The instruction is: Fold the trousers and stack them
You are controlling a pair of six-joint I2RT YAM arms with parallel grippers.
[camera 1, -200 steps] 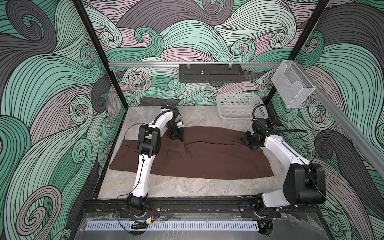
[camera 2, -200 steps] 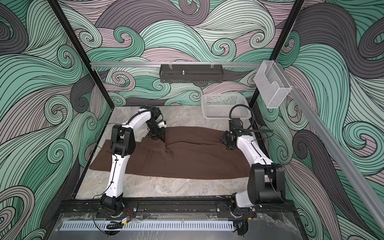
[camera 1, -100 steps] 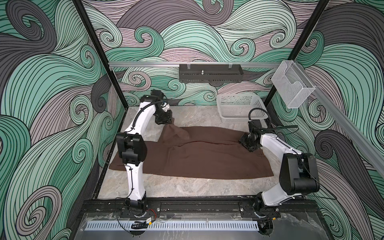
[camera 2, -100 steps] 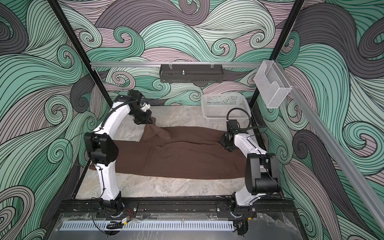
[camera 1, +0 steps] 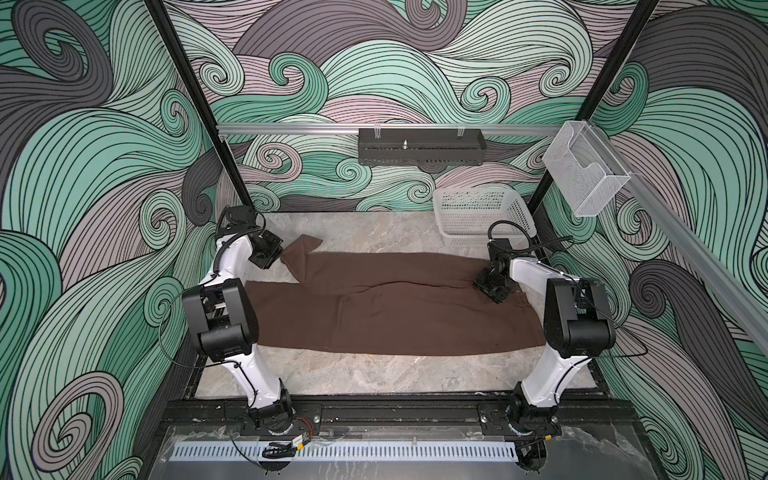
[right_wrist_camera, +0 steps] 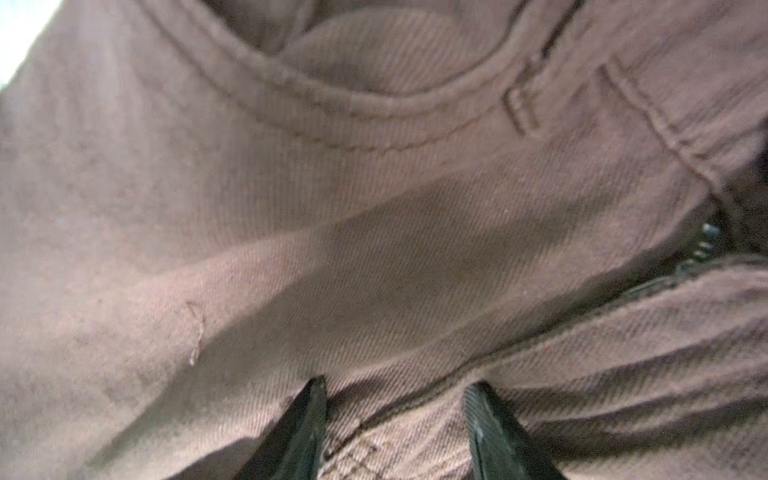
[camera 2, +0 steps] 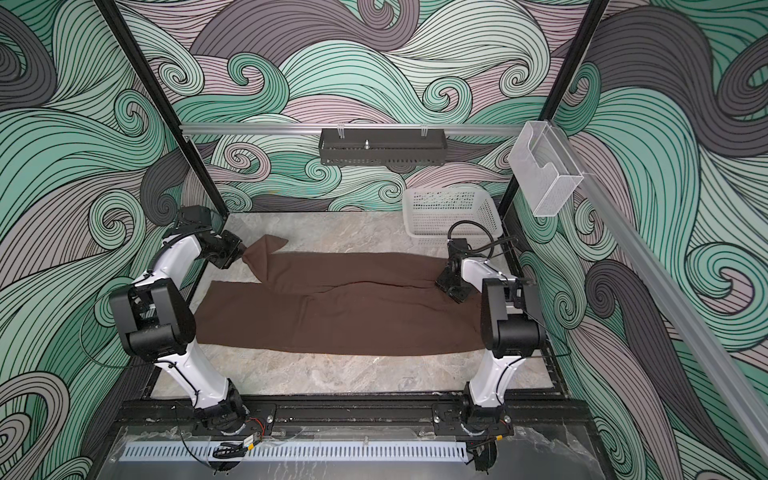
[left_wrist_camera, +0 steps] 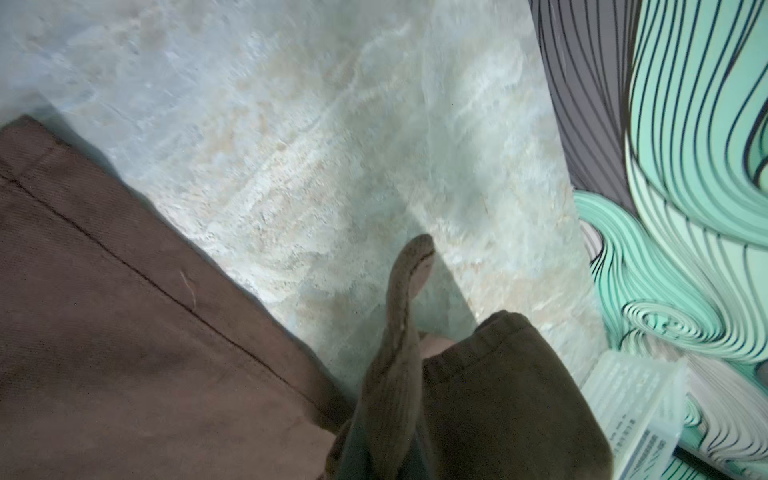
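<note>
While the left gripper (camera 1: 279, 258) pinches the trousers (camera 1: 395, 320) by a raised hem, the right gripper (right_wrist_camera: 399, 386) rests spread on the waist; next, probably, lay leg over leg.

left gripper (camera 1: 279, 258) clamped, reaching far-left | right gripper (right_wrist_camera: 397, 390) jaws apart, low

- Both top views look steeply down from high above the front edge, sharing the whole bench (camera 1: 374, 376).
- Left wrist view faces the bench closely, obliquely.
- Right wrist view sits almost against the trousers (right_wrist_camera: 374, 249).
</note>
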